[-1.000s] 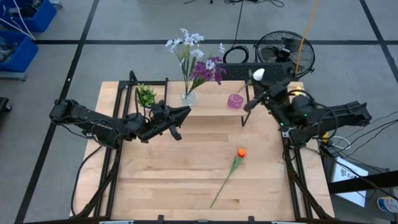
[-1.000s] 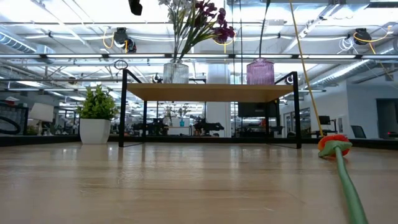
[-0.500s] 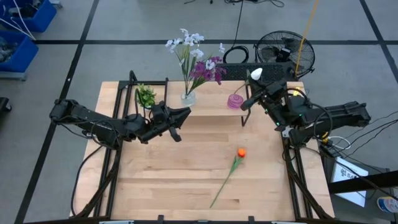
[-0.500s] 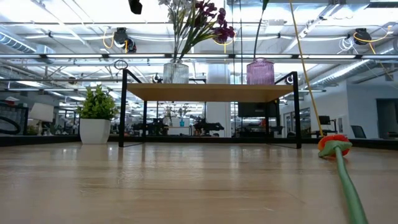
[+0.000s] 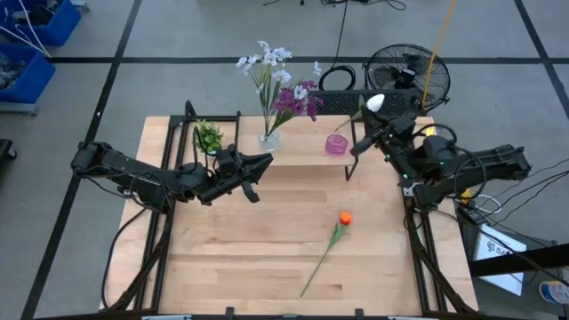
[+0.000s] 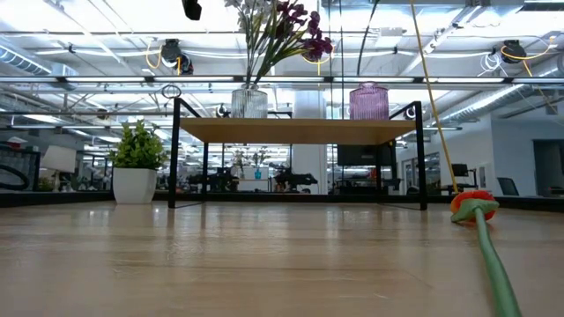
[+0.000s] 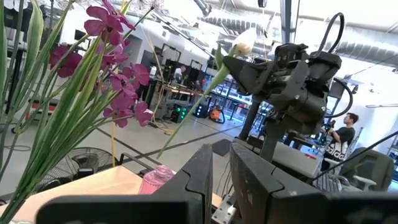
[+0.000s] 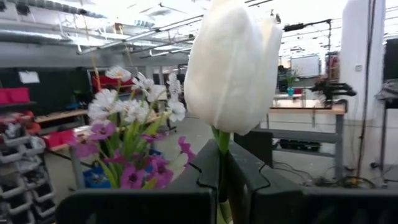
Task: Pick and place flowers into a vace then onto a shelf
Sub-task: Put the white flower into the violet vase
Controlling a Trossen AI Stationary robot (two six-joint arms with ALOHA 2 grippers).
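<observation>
Above the shelf, at its right end, my right gripper pinches the stem of the white bud, near the pink vase. I judge the flower light and bendy, so holding low on the stem suits. My left gripper waits, jaws pressed together. The stem's lower end is hidden from me.

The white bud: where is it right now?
The white bud is held in the right hand, its stem clamped between the fingers, above the shelf's right end near the pink vase. The left hand waits in front of the shelf.
</observation>
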